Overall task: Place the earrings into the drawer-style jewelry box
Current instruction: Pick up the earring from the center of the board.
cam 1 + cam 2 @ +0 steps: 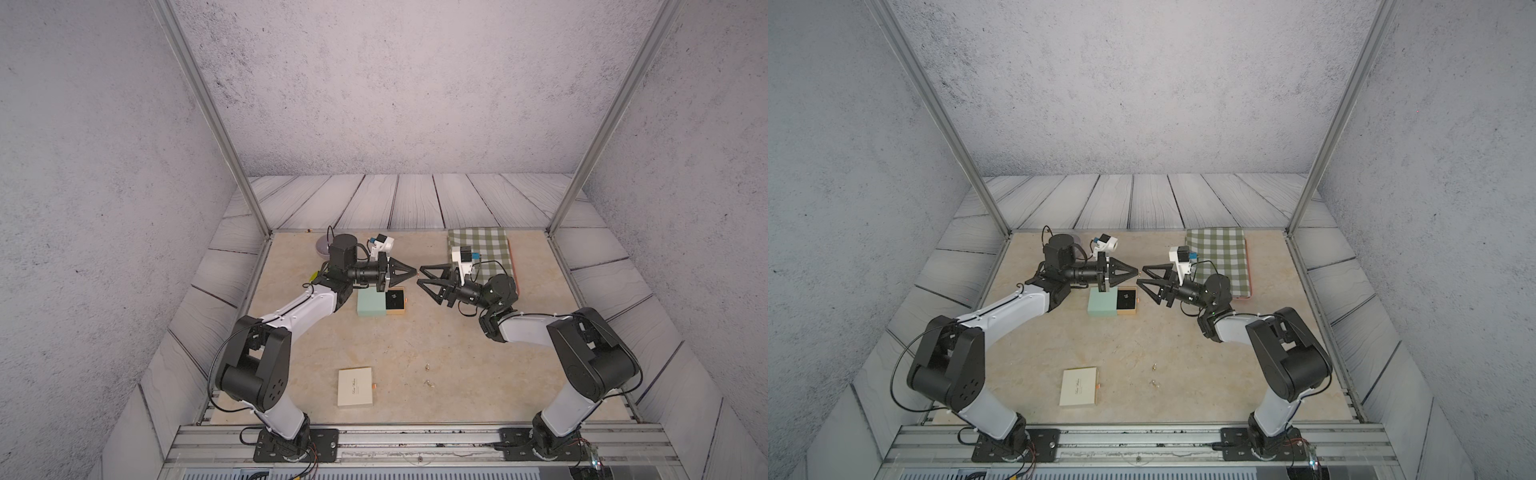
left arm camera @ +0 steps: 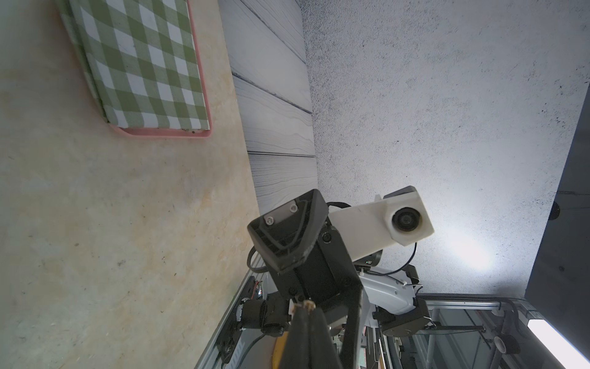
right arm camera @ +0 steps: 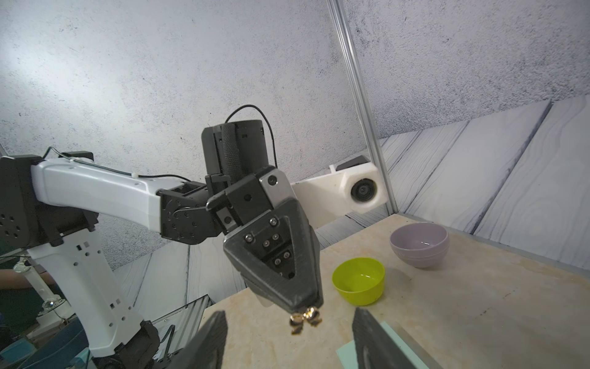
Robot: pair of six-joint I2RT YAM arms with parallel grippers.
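So the left pincer [image 1: 414, 272] is clenched on a tiny gold earring [image 3: 305, 316], which you can see dangling from its tip in the right wrist view, up in the air above the counter [image 1: 415, 353]. The right pincer [image 1: 419, 276] sits tip to tip with it, jaws spread apart with 1 finger [image 3: 204, 342] on either side of that earring and not touching it, so it's released and holding nothing. Just below and beside the left pincer is the mint green box [image 1: 371, 303] with its dark-lined drawer [image 1: 395, 301] pulled out toward the right arm, and there's a small glinting bit on the lining, too small to say what exactly. Closer to the robot's base, 2 more earrings [image 1: 428, 376] lie loose on the counter, near each other and well apart from the green box. A cream box [image 1: 355, 387] lies flat near them, on the left-arm side. Farther back behind the right arm there's a green checked cloth [image 1: 478, 245] folded on a pink tray [image 2: 166, 132]. Behind the left arm the right wrist view shows a lime bowl [image 3: 359, 279] and a lilac bowl [image 3: 419, 244], standing near each other.
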